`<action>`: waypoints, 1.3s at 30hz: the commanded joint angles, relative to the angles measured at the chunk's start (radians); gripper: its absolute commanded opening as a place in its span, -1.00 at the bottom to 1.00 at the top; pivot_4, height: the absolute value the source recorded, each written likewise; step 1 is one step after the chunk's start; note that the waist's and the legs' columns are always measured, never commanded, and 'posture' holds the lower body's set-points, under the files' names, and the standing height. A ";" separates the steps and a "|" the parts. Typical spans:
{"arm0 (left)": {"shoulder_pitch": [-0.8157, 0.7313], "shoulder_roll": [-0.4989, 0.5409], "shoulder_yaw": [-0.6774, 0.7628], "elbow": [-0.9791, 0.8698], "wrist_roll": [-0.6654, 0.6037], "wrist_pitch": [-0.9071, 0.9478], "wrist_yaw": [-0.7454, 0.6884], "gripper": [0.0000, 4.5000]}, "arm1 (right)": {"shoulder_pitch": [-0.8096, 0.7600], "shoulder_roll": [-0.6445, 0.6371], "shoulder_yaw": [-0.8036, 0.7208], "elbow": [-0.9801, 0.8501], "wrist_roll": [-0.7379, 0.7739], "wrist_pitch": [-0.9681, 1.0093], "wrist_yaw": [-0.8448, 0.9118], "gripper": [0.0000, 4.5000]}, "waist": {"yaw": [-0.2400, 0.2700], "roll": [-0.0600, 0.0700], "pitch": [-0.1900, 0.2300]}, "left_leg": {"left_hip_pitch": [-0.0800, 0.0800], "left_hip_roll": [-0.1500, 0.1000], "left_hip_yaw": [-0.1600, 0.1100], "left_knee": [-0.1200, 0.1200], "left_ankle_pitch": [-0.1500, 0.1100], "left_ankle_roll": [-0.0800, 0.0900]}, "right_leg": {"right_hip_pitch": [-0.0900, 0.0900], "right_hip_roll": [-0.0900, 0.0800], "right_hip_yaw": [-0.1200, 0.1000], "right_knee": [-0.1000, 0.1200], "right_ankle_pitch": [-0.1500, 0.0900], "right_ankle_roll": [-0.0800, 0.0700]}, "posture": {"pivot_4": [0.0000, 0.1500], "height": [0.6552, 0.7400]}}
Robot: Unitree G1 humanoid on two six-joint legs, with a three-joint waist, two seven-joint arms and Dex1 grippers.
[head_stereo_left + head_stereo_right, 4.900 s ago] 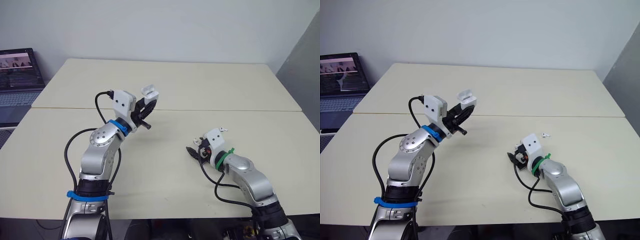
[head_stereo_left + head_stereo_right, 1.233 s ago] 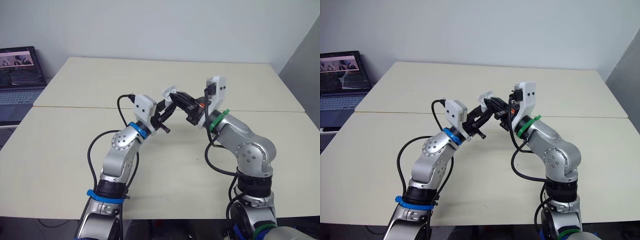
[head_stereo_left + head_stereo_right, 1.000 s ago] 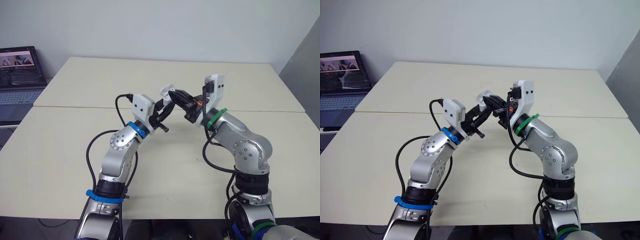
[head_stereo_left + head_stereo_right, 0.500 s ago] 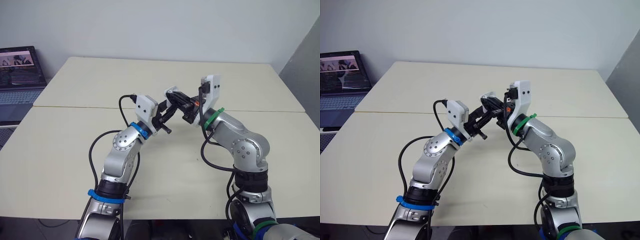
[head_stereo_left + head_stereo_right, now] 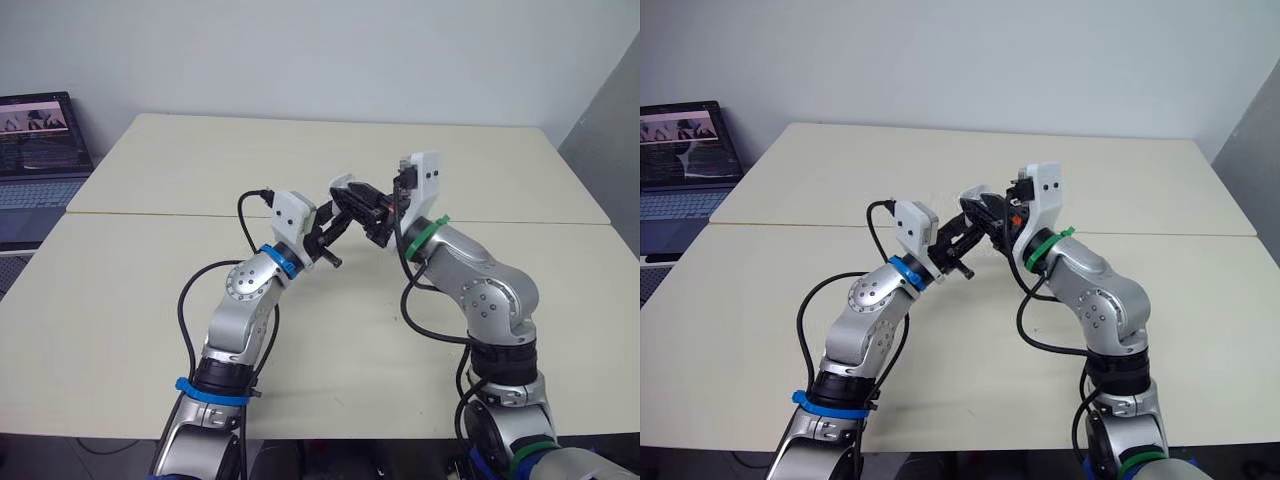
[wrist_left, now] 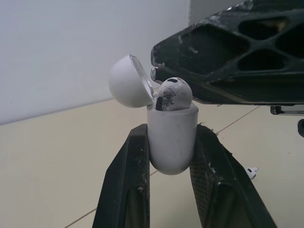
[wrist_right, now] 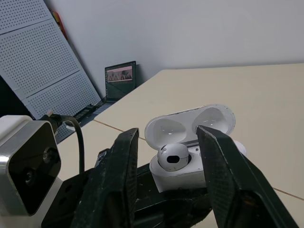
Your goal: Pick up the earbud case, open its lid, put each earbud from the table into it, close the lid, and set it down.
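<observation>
The small white rounded plastic earbud case (image 6: 172,135) is being gripped by its lower body between the two black fingers of the left gripper (image 6: 171,142), which are being kept clenched on it. The case is being held upright in the air, well above the pale beige table (image 5: 300,330), with its hinged domed lid (image 7: 190,124) swung fully back. The right gripper (image 7: 167,133), which was being worked low over the table some seconds earlier, is now being held up against the case from the opposite side. Its fingers are being held released and apart, one on either side of the earbud in the open case, with nothing pinched between them. One white earbud (image 7: 172,156) is being carried in a socket of the case, though whether it is pressed fully home cannot quite be told from these angles. The change is being read as the first insertion having just been completed. A second small white earbud (image 6: 251,171) is being left lying on the table below, so the remaining work is being judged to be its retrieval and insertion, the closing of the lid, and the setting down of the case.
</observation>
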 commanded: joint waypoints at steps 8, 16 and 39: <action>0.043 0.043 0.023 -0.060 -0.003 -0.031 -0.010 -0.67 | -0.045 -0.413 -0.231 -0.019 0.235 0.135 0.219 -0.09 | 0.002 0.001 0.001 | -0.001 0.000 0.000 0.000 0.000 0.000 | 0.000 -0.001 0.000 -0.002 0.000 0.000 | 1.00 1.00; 0.053 0.048 0.017 -0.072 0.000 -0.027 -0.004 -0.67 | 0.069 -0.682 0.082 0.442 -0.245 -0.386 0.539 -0.09 | 0.002 0.001 0.001 | 0.001 0.000 0.003 -0.001 0.000 0.000 | 0.001 0.000 0.002 -0.003 -0.002 -0.002 | 1.00 1.00; 0.063 0.064 0.019 -0.120 -0.007 0.008 0.008 -0.67 | -0.154 -0.603 0.155 1.122 -0.540 -0.789 0.817 -0.09 | -0.001 0.002 0.002 | 0.002 0.000 0.003 -0.001 0.000 0.000 | 0.000 0.000 0.003 -0.001 0.001 0.001 | 1.00 1.00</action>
